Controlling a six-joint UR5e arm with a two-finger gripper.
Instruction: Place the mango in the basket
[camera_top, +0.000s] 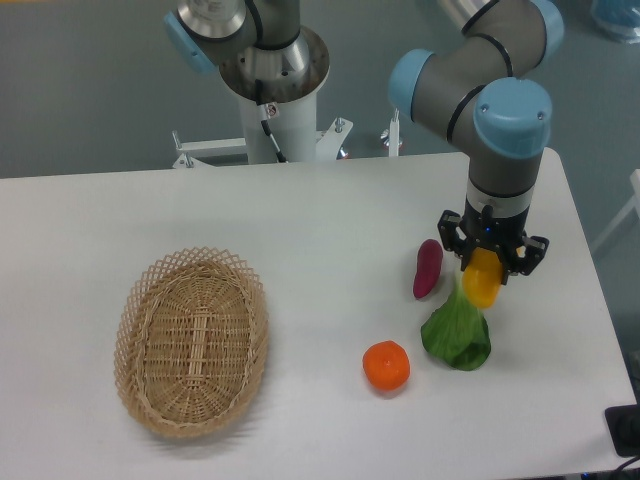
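Four food items sit at the worktop's (330, 215) 3 o'clock side; the wicker basket (191, 341) is alone at 8 o'clock, well apart from them. I've got the hand (490, 262) pointing straight down over the mango (482, 278), fingers pinching its upper part from either side, lower yellow-orange end poking out below. I'd call that a firm side grip, so the long fruit hangs vertical and shouldn't roll out.

Whether the mango is clear of the worktop I can't tell from this angle. Its lower end overlaps the top edge of the green leafy vegetable (457, 332), which lies just at the mango's 6 o'clock; touching or merely in front, I can't say. The purple sweet potato (427, 268) lies just beside the hand at 9 o'clock, on end-ish tilt, not touched. The round orange fruit (386, 365) sits at 7 o'clock of the mango, near the leaf but apart from it.

My read: grasp done, carry not started. The basket is open-topped and empty, long axis running roughly 12 to 6, so a straight drop into the middle should work. Next I need to travel toward 8 o'clock. Risk: dragging the leaf along, or clipping the sweet potato if I move sideways too low.
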